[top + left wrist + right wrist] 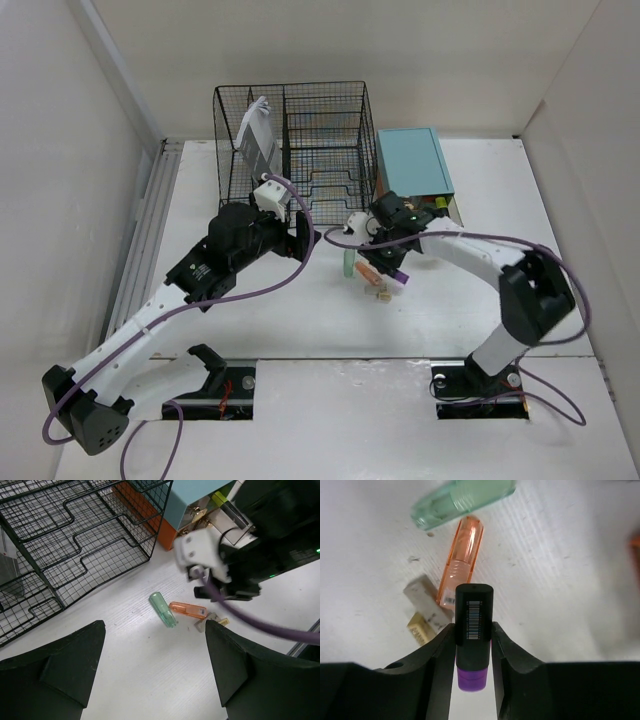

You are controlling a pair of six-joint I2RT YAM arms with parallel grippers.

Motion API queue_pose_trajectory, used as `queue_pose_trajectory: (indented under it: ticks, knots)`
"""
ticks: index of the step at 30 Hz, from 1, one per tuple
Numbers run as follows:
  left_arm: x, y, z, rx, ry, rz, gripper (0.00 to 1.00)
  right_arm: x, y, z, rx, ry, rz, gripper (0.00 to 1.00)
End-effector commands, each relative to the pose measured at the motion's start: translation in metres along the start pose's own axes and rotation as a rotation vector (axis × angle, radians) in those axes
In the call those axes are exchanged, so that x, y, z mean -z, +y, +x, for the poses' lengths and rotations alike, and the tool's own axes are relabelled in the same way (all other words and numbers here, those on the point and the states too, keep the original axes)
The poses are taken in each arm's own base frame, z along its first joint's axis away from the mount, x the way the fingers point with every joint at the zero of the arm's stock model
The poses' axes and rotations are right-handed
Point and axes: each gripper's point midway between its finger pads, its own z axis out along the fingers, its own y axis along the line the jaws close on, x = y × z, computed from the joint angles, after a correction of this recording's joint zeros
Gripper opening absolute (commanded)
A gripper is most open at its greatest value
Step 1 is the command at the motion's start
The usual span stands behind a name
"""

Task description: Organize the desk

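**mesh_fan:** Right wrist cam pretty much answers it. The right gripper (474, 630) is clamped on a black marker (474, 605) with a purple end, one finger pressing each side and the barcode facing the lens. It's gripped near the purple end, so the rest sticks out ahead. I'd guess that makes it easier to poke into a slot.

**yam_owner:** And the left gripper (154, 645)? Looks idle to me.

**mesh_fan:** Yeah, its fingers are spread wide with nothing between them. It hangs over the desk (125, 680) just in front of the wire organizer (75, 540), looking down at the loose stuff. My read is it's lined up for one of those, but that's a guess.

**yam_owner:** What loose stuff?

**mesh_fan:** A green tube (163, 609), an orange one (187, 610) and two little eraser-ish blocks (212, 622), all lying flat in one clump right under the right gripper. The desk is the big white top under everything, running from the arm bases back to the organizer and the teal drawer box (412, 160). The box's drawer looks pulled out on the near side, so the marker could be headed there or into the mesh. Can't tell which.
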Motion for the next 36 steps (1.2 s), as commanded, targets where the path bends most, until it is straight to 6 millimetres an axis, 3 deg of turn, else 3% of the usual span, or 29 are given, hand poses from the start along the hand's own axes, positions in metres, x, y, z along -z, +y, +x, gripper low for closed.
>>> queue_pose_trajectory:
  ticks: [1, 4, 6, 10, 13, 18, 21, 27, 30, 32, 34, 36]
  knots:
    - [0.005, -0.004, -0.013, -0.006, -0.055, 0.016, 0.78, 0.079, -0.006, -0.057, 0.083, -0.272, 0.067, 0.30]
    - [0.005, -0.004, -0.013, -0.006, -0.055, 0.016, 0.78, 0.116, -0.030, -0.074, 0.049, -0.364, 0.196, 0.27]
    - [0.005, -0.004, -0.013, -0.006, -0.055, 0.016, 0.78, 0.143, -0.064, -0.075, -0.027, -0.415, 0.336, 0.27]
    - [0.005, -0.004, -0.013, -0.006, -0.055, 0.016, 0.78, 0.179, -0.118, -0.067, -0.169, -0.488, 0.541, 0.27]
    - [0.005, -0.004, -0.013, -0.006, -0.055, 0.016, 0.78, 0.194, -0.147, -0.057, -0.216, -0.506, 0.666, 0.27]
    - [0.005, -0.004, -0.013, -0.006, -0.055, 0.016, 0.78, 0.178, -0.174, -0.037, -0.276, -0.425, 0.702, 0.27]
    - [0.005, -0.004, -0.013, -0.006, -0.055, 0.016, 0.78, 0.158, -0.176, -0.028, -0.287, -0.359, 0.661, 0.29]
    - [0.005, -0.004, -0.013, -0.006, -0.055, 0.016, 0.78, 0.141, -0.181, -0.006, -0.330, -0.268, 0.638, 0.33]
    - [0.005, -0.004, -0.013, -0.006, -0.055, 0.016, 0.78, 0.136, -0.179, 0.002, -0.329, -0.242, 0.620, 0.40]
    - [0.005, -0.004, -0.013, -0.006, -0.055, 0.016, 0.78, 0.136, -0.179, 0.002, -0.329, -0.242, 0.620, 0.52]
    - [0.005, -0.004, -0.013, -0.006, -0.055, 0.016, 0.78, 0.134, -0.176, 0.003, -0.327, -0.237, 0.605, 0.57]
    - [0.005, -0.004, -0.013, -0.006, -0.055, 0.016, 0.78, 0.141, -0.177, -0.001, -0.325, -0.254, 0.615, 0.63]
